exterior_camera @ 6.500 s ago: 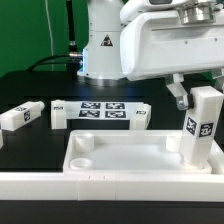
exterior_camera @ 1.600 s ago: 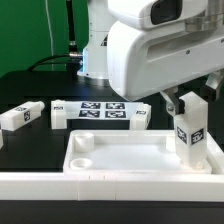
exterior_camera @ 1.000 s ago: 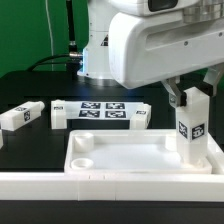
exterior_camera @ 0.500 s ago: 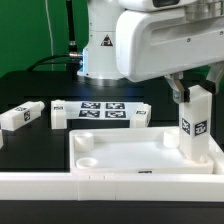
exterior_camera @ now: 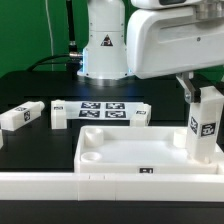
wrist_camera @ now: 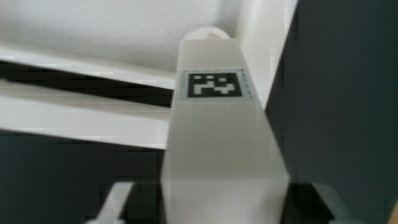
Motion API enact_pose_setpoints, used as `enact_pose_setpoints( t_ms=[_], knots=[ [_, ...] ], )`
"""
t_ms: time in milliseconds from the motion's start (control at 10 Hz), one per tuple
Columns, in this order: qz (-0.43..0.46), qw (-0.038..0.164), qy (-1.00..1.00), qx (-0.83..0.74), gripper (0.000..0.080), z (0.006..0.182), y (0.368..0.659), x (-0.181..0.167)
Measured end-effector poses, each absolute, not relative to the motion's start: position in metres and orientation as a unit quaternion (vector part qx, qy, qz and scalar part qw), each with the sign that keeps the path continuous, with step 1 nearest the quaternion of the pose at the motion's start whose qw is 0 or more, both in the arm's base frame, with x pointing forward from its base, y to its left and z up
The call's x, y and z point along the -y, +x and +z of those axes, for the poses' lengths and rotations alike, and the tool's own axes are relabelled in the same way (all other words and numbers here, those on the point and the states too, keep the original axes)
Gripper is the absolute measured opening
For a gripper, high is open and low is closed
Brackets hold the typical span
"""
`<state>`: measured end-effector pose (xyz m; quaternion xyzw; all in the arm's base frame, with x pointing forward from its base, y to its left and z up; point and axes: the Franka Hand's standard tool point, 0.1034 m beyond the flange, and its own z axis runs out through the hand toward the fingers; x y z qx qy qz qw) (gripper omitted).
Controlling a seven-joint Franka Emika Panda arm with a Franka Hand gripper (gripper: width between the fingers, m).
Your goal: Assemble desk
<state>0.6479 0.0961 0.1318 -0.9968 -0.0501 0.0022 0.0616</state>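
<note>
The desk top, a white rimmed tray with round corner sockets, lies in front of the arm. One white tagged leg stands upright at the tray's corner on the exterior view's right. My gripper is shut on that leg's upper part. In the wrist view the leg fills the space between my gripper fingers, its tag facing the camera, with its far end down in the tray. Whether the leg sits in a socket is hidden.
Three loose white legs lie on the black table behind the tray: one at the exterior view's left, one and one flanking the marker board. A low white border wall runs along the front.
The held leg and my gripper have shifted toward the exterior view's right, and the tray has slid the same way with them. The grip has not changed.
</note>
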Motion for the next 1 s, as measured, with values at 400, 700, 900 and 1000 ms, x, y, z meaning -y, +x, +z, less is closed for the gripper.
enact_pose_setpoints(
  t_ms=[400,700,900,1000],
  knots=[
    [0.009,0.060,-0.996,-0.062,0.0291,0.131,0.648,-0.094],
    [0.011,0.060,-0.975,-0.213,0.0291,0.133,0.641,-0.091],
    [0.012,0.060,-0.947,-0.316,0.0291,0.134,0.633,-0.092],
    [0.010,0.060,-0.938,-0.342,0.0291,0.133,0.630,-0.095]
  ],
)
